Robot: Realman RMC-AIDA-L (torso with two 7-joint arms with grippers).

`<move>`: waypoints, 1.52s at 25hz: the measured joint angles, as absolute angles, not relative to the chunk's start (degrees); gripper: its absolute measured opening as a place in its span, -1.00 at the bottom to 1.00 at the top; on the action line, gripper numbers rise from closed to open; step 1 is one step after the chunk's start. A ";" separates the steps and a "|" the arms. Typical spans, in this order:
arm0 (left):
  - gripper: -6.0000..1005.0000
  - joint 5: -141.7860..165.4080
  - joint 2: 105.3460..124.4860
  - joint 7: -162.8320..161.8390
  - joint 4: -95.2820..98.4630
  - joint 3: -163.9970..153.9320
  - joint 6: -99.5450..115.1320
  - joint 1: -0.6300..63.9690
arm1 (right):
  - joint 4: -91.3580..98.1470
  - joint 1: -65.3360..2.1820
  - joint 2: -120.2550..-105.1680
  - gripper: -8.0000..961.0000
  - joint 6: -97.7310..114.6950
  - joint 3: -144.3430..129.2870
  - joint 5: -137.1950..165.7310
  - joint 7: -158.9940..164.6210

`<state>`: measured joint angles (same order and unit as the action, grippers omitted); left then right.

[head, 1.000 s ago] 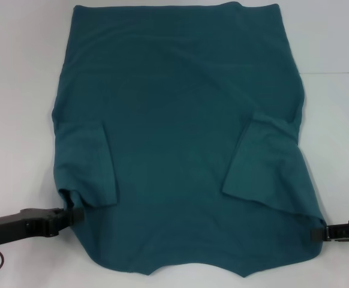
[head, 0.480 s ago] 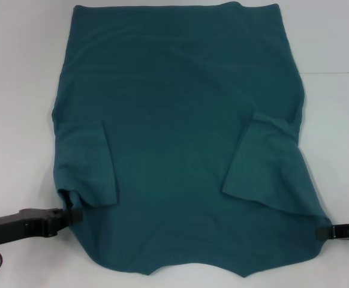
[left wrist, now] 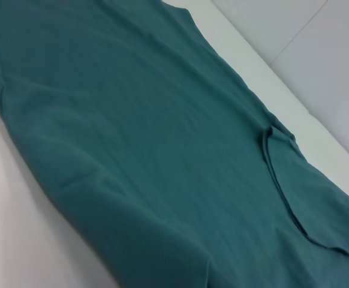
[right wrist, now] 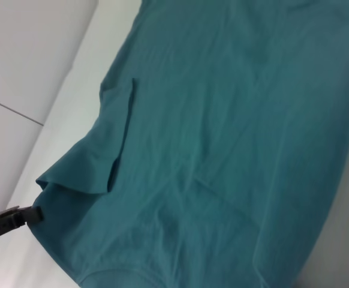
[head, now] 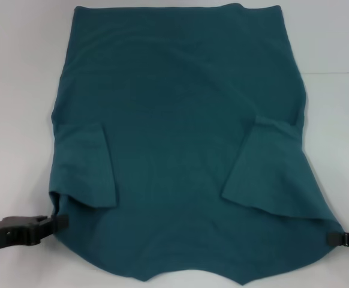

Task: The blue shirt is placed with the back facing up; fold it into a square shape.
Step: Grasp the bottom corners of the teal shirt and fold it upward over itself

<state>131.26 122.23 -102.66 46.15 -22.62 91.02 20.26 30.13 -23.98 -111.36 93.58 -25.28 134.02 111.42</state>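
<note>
The blue shirt (head: 174,120) lies spread flat on the white table, both short sleeves folded inward onto the body. The collar end is nearest me and the hem is at the far side. My left gripper (head: 59,221) is low at the shirt's near left corner, shut on the cloth edge. At the near right corner my right gripper (head: 331,239) pinches the cloth in the same way, and the fabric is drawn out to a point there. The left wrist view shows the shirt (left wrist: 132,120), the table and the pale panels beyond. In the right wrist view, beyond the shirt (right wrist: 222,120), the left gripper (right wrist: 33,214) holds the corner.
White table (head: 18,90) surrounds the shirt on the left, right and near sides. A thin seam line (head: 336,73) crosses the table at the right. Pale panels (left wrist: 318,54) rise beyond the table's edge.
Both grippers have moved outward and slightly nearer to me, drawing the near corners with them. The collar end is now wider and smoother.
</note>
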 joint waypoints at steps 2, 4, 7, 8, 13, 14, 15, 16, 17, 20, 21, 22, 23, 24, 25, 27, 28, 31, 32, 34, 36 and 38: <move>-0.76 131.30 122.23 -102.65 46.81 -22.22 92.06 19.56 | 30.17 -23.26 -111.36 -0.81 94.42 -24.56 134.02 110.42; -0.75 131.39 122.23 -102.66 47.39 -21.79 93.14 18.93 | 30.20 -22.55 -111.33 -0.81 95.29 -23.96 134.02 109.30; -0.75 131.52 122.18 -102.66 47.92 -21.35 94.32 18.13 | 30.24 -21.58 -111.13 -0.81 96.33 -23.65 134.03 108.11; -0.75 131.59 122.09 -102.66 48.36 -20.99 95.28 17.40 | 30.24 -21.31 -111.06 -0.81 96.53 -23.60 134.03 107.90; -0.74 132.19 122.08 -102.66 48.79 -19.62 97.73 16.33 | 30.33 -19.72 -110.77 -0.81 98.29 -23.40 134.13 106.61; -0.74 132.27 122.08 -102.66 48.95 -19.42 98.38 16.10 | 30.39 -19.40 -110.75 -0.81 98.84 -23.35 134.14 106.15; -0.74 132.31 122.08 -102.66 49.14 -19.25 99.06 15.88 | 30.51 -19.10 -110.74 -0.81 99.25 -23.31 134.13 105.82; -0.74 132.33 122.08 -102.66 49.34 -19.09 99.87 15.71 | 30.64 -18.82 -110.74 -0.81 99.60 -23.27 134.16 105.54; -0.74 132.35 122.08 -102.66 49.52 -19.00 100.47 15.55 | 30.79 -18.60 -110.74 -0.81 99.78 -23.27 134.21 105.38; -0.73 132.53 122.09 -102.86 50.21 -18.93 102.20 14.67 | 31.06 -18.03 -110.74 -0.81 100.91 -23.53 134.40 104.53; -0.73 132.64 122.11 -102.96 50.35 -18.86 102.33 14.45 | 31.09 -17.85 -110.74 -0.81 101.35 -23.60 134.42 104.16; -0.73 132.87 122.17 -103.11 50.54 -18.65 102.56 14.12 | 31.09 -17.64 -110.76 -0.81 101.87 -23.63 134.45 103.64; -0.73 133.12 122.22 -103.21 50.68 -18.41 102.80 13.86 | 31.11 -17.34 -110.78 -0.81 102.31 -23.65 134.46 103.13; -0.73 133.36 122.31 -103.24 50.79 -17.95 103.28 13.56 | 31.14 -17.10 -110.79 -0.81 102.74 -23.66 134.47 102.56; -0.72 133.50 122.35 -103.26 50.84 -17.46 103.85 13.28 | 31.15 -16.90 -110.79 -0.81 102.94 -23.66 134.53 102.28; -0.72 133.56 122.45 -103.27 50.88 -16.58 104.80 12.77 | 31.20 -16.61 -110.77 -0.81 103.47 -23.59 135.15 101.68; -0.72 133.57 122.47 -103.27 50.95 -16.04 105.38 12.45 | 31.20 -16.51 -110.75 -0.81 103.62 -23.51 135.58 101.53; -0.72 133.59 122.54 -103.26 51.02 -15.35 106.14 11.77 | 31.20 -16.07 -110.72 -0.81 103.97 -23.44 136.34 101.28; -0.72 133.59 122.59 -103.24 51.02 -15.32 106.27 11.61 | 31.20 -15.93 -110.68 -0.81 104.19 -23.49 136.35 101.23; -0.71 133.60 122.68 -103.16 51.02 -15.30 106.37 11.44 | 31.43 -15.58 -110.60 -0.81 104.90 -23.56 136.39 101.09; -0.71 133.61 122.71 -103.15 50.87 -15.29 106.09 11.56 | 31.96 -15.46 -110.58 -0.81 105.32 -23.48 136.41 101.06; -0.71 133.59 122.66 -103.20 50.50 -15.28 105.63 12.33 | 32.49 -15.78 -110.54 -0.81 105.41 -23.13 136.35 101.29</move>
<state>133.59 122.66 -103.20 50.50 -15.28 105.63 12.33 32.49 -15.78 -110.54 105.41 -23.13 136.35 101.29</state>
